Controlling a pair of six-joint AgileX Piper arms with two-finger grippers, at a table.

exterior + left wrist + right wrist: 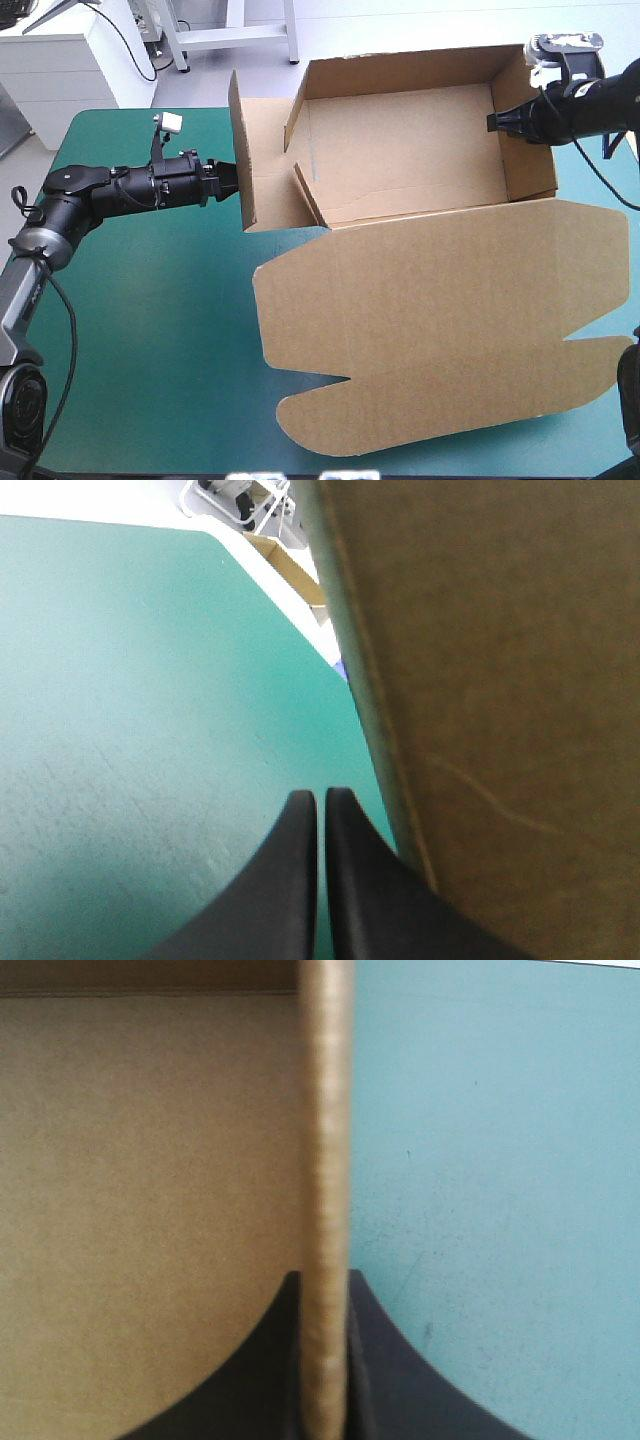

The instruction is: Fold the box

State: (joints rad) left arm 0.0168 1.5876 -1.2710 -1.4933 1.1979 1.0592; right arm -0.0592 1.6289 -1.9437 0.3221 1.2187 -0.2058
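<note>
The brown box (400,150) stands as an open tray at the back right of the table. Its walls are raised, and its lid (440,300) lies flat toward the front edge. My left gripper (232,178) is shut, its tip against the outside of the tall left flap (250,150). In the left wrist view the shut gripper (321,798) lies beside that brown wall (500,680) with nothing held. My right gripper (497,121) is shut on the tray's right wall. In the right wrist view the wall's edge (325,1110) runs up between the fingers of the right gripper (325,1282).
Bare teal-green cover (150,330) stretches right of and in front of the left arm. The lid's rounded flaps (330,420) reach close to the table's front edge. In the left wrist view, a piece of brown board (288,568) shows past the table's edge.
</note>
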